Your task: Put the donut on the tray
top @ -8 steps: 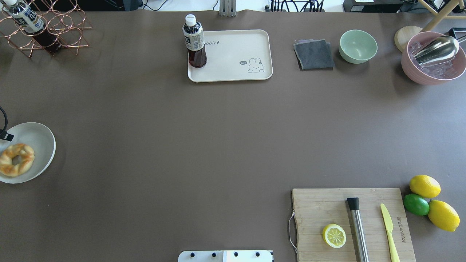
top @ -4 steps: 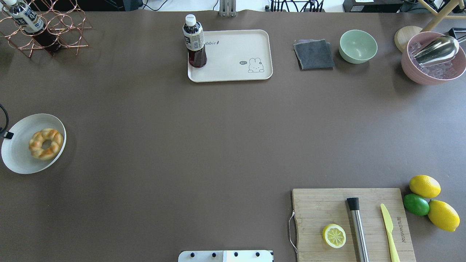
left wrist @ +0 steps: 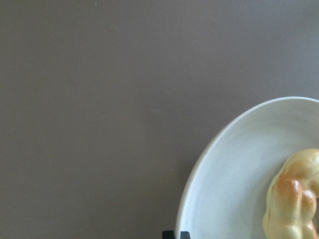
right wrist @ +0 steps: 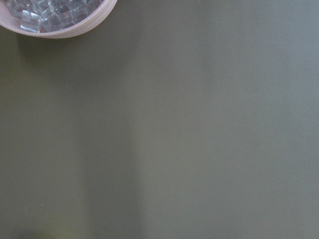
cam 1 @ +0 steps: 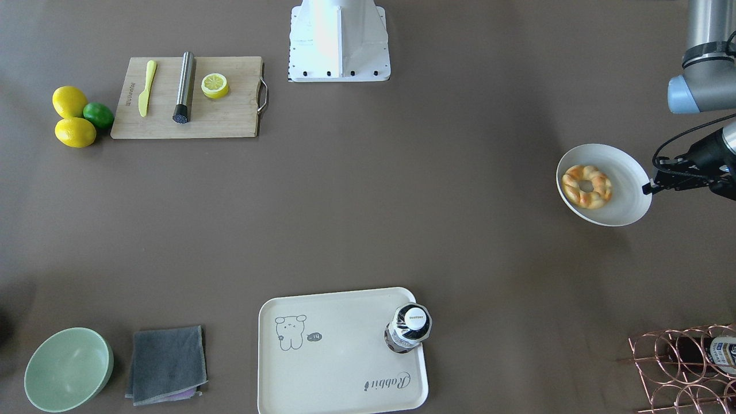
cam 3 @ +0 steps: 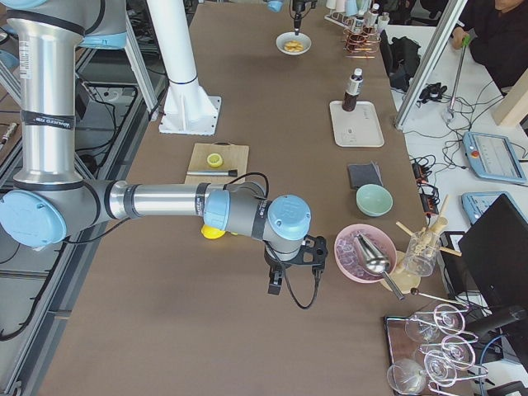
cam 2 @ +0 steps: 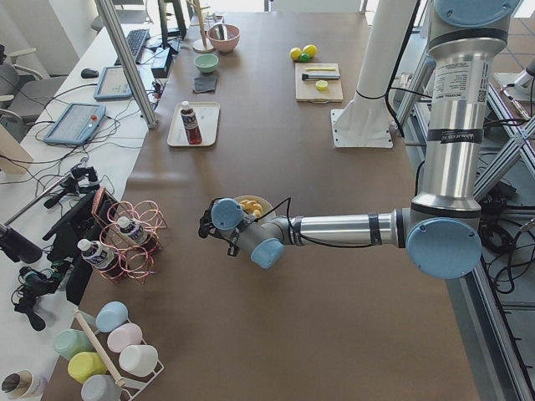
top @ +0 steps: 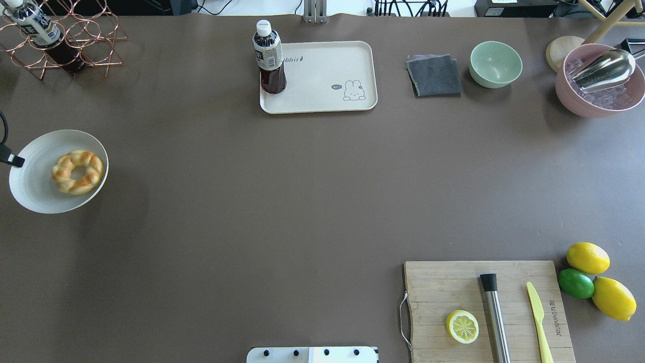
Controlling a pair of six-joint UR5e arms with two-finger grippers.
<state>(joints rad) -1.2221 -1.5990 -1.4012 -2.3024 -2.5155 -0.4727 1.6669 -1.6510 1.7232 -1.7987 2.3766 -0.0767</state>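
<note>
Donut [top: 77, 172], a braided glazed ring, lies on round white plate [top: 30, 186].

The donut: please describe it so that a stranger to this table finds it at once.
Above the brown table, at the robot's left, the left gripper holds a round white plate by its rim. The donut lies on it: a twisted golden ring with a hole, unlike the lemon half on the cutting board.

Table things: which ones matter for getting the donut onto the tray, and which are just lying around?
Job: donut, tray, white plate carrying the donut, left gripper holding that plate's rim, bottle standing on the tray.
Lying about: cutting board, lemon half, knife, metal rod, lemons, lime, green bowl, grey cloth, pink bowl.
</note>
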